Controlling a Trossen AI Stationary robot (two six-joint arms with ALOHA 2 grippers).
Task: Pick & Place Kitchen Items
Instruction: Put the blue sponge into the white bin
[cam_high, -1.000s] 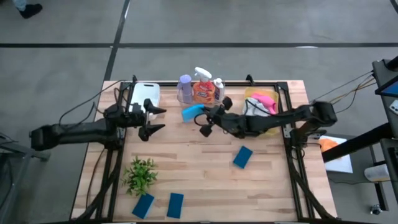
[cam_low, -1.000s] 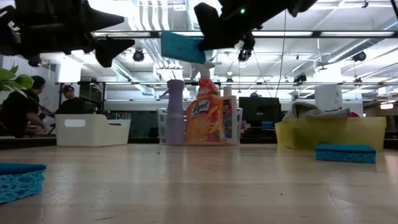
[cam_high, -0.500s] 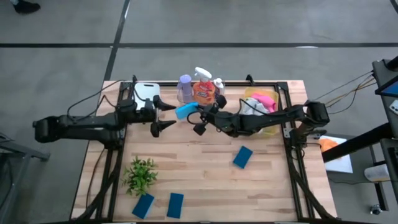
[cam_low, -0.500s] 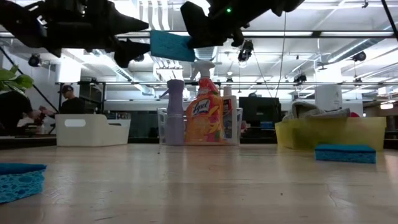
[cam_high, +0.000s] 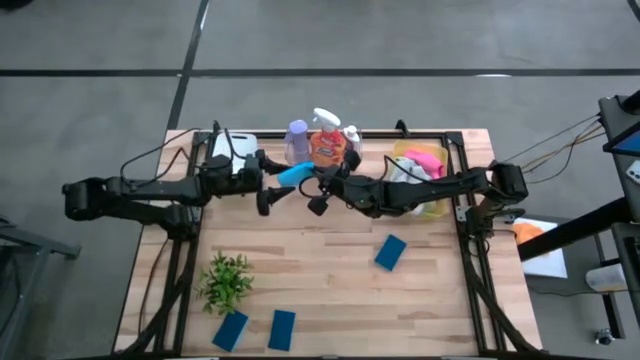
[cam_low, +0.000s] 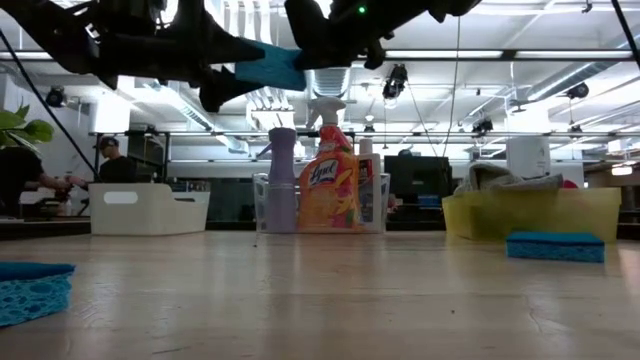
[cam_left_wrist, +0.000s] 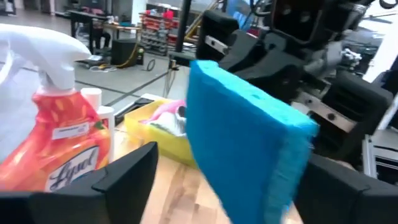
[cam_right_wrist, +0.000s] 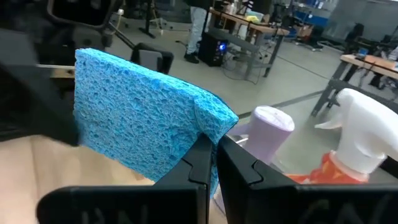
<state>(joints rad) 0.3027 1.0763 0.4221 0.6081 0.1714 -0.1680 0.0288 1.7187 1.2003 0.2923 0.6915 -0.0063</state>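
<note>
While our right gripper pinches one corner of the blue sponge aloft, the sponge's free end lying between our left gripper's wide-spread fingers, we judge a release before they clamp would drop it to the table.

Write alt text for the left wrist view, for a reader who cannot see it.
A blue sponge fills the middle of the picture, held up by the right gripper behind it, between the left gripper's open dark fingers. Beside it stands an orange spray bottle with a white trigger, and beyond, a yellow tray holding cloths.
</note>
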